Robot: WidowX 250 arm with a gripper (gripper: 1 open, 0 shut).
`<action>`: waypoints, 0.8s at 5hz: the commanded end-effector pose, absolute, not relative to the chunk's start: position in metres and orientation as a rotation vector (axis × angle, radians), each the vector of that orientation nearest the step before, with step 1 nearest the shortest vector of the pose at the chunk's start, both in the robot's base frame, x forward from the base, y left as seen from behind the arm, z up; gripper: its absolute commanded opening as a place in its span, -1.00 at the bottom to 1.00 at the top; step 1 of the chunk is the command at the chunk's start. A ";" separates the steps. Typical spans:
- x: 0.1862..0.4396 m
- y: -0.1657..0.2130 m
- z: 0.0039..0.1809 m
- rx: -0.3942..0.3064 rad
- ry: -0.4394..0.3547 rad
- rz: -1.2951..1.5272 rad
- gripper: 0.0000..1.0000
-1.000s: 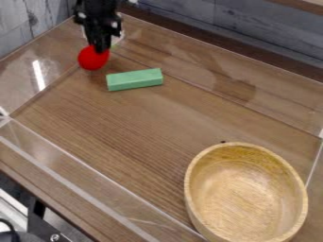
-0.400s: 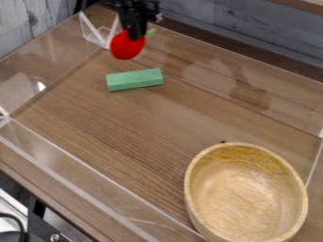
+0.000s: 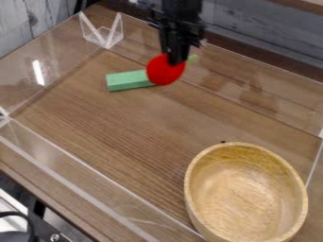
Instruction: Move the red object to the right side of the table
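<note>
Red object (image 3: pixel 164 69): held off table (image 3: pixel 139 132), at right end of green block (image 3: pixel 130 80), partly covering it.
Gripper (image 3: pixel 177 57): black, pointing down, jaws closed on red object.
Wooden bowl (image 3: pixel 246 194): well apart from block, near cam, empty.

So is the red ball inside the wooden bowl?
No, the red object is held up in the fingers beside the green block, far from the bowl.

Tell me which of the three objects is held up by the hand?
The red object: the hand grips it, while the green block and wooden bowl rest on the table.
</note>
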State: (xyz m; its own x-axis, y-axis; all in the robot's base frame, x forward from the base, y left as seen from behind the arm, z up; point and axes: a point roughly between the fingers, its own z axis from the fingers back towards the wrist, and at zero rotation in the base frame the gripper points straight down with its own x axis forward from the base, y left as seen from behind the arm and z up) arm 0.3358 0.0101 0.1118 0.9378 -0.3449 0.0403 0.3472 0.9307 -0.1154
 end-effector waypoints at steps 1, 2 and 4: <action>0.340 -0.024 0.123 -0.107 -0.084 -0.427 -1.00; 0.336 -0.047 0.109 -0.116 -0.066 -0.491 -1.00; 0.334 -0.067 0.074 -0.134 -0.028 -0.566 -1.00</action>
